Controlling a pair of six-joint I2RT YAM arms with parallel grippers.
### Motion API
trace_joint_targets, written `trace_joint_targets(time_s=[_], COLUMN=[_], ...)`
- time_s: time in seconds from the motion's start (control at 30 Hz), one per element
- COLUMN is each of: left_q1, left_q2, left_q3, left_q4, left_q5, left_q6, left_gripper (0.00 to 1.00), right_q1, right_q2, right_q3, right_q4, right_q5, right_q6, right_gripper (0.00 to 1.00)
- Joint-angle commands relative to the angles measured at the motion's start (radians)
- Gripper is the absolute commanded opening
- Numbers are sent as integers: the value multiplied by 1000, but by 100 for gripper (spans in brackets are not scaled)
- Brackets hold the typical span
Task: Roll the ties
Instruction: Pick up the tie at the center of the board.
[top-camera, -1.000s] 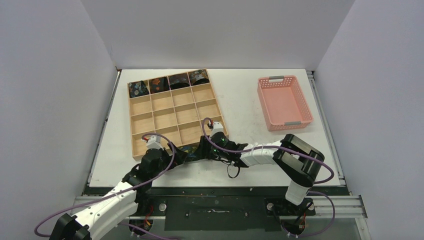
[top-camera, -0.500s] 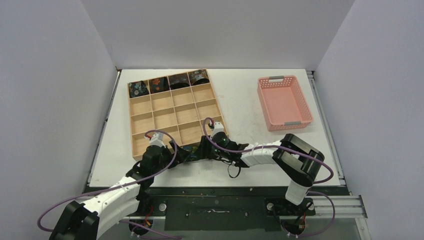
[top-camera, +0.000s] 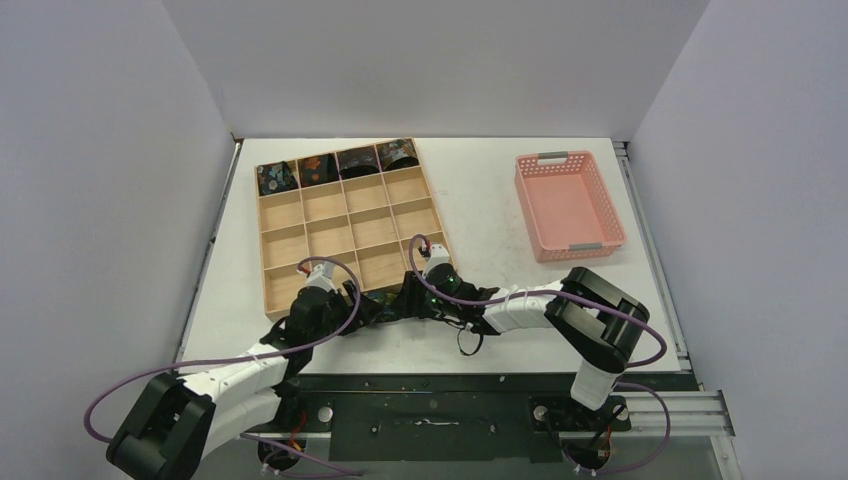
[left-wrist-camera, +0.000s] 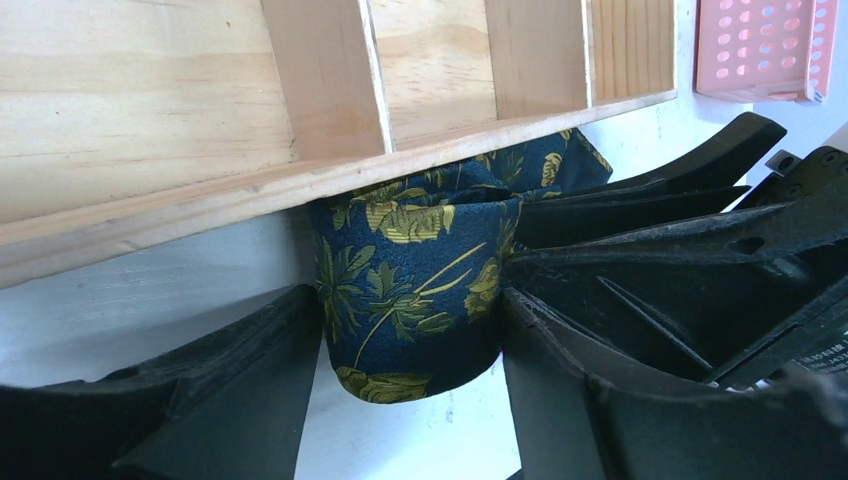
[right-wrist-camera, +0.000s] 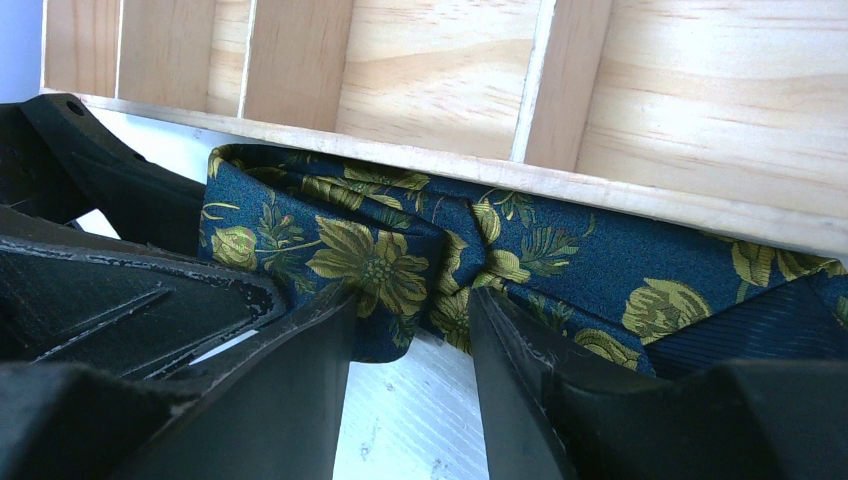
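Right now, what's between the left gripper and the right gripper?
The navy floral tie: the left gripper straddles its coiled end, the right gripper pinches the fabric beside it, against the wooden tray's near wall. Both wrist views show it.

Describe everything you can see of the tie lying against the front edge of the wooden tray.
The dark navy fabric necktie with yellow-green floral print is partly rolled: one end forms a rounded coil, the rest trails creased along the white table. It lies outside the light wooden divided tray, against its near wall. The left gripper brackets the coil, a finger at each side; whether they squeeze is unclear. The right gripper pinches a fold of the loose part.
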Motion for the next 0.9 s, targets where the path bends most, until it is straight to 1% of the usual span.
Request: trace_joint_targets(time_s=[0.0, 0.13, 0.43, 0.63, 0.77, 0.87], left_q1=[5, 6, 6, 6, 5, 5], left_q2=[13, 16, 26, 29, 39, 56], left_q3=[48, 55, 67, 86, 86, 82], left_q4=[59, 59, 42, -3, -4, 19], left_q5=[28, 31, 37, 48, 64, 94], left_q6=[15, 20, 32, 47, 48, 38], left_gripper=[60, 51, 37, 26, 19, 13], right_q1=[-12, -12, -11, -15, -32, -53], right_q2=[-7, -11, -26, -131, -223, -251], right_q3=[-28, -30, -26, -36, -55, -62], right_q4=[-45, -40, -43, -102, -162, -197], right_q5=[36, 31, 15, 33, 88, 142], right_q6=[-17, -16, -5, -1, -33, -66], right_gripper=[45, 45, 47, 59, 60, 57])
